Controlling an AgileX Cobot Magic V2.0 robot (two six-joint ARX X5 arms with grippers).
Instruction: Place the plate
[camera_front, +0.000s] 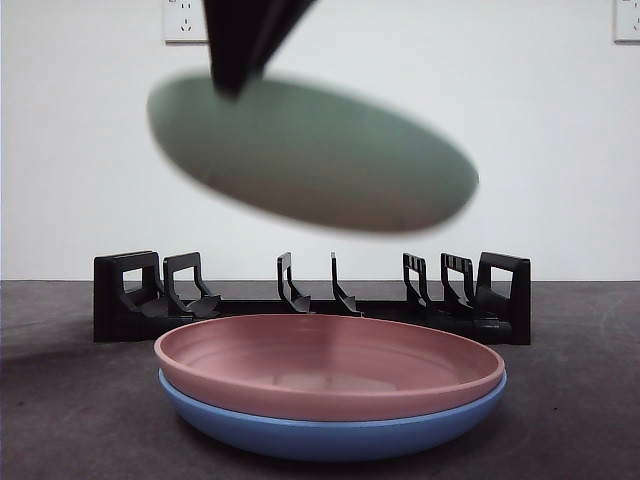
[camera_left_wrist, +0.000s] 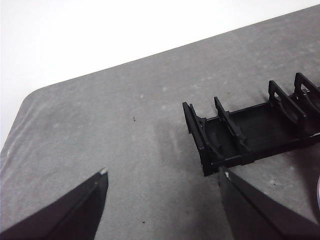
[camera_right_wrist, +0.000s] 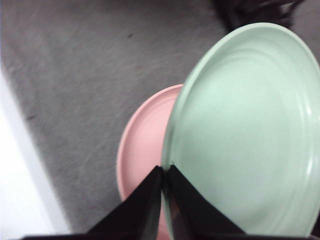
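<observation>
My right gripper (camera_right_wrist: 166, 172) is shut on the rim of a pale green plate (camera_right_wrist: 245, 130). In the front view the green plate (camera_front: 310, 150) hangs tilted in the air, held from above by that gripper (camera_front: 235, 85), over two plates in front of the black dish rack (camera_front: 310, 300). A pink plate (camera_front: 330, 365) lies on a blue plate (camera_front: 330, 430) in front of the rack; the pink plate (camera_right_wrist: 142, 145) also shows below the green one in the right wrist view. My left gripper (camera_left_wrist: 162, 175) is open and empty, above the table beside the end of the rack (camera_left_wrist: 240, 135).
The rack has several upright dividers and stands near the back of the dark grey table (camera_front: 60, 400). A white wall with sockets (camera_front: 185, 20) lies behind. The table's rounded corner (camera_left_wrist: 35, 100) shows in the left wrist view.
</observation>
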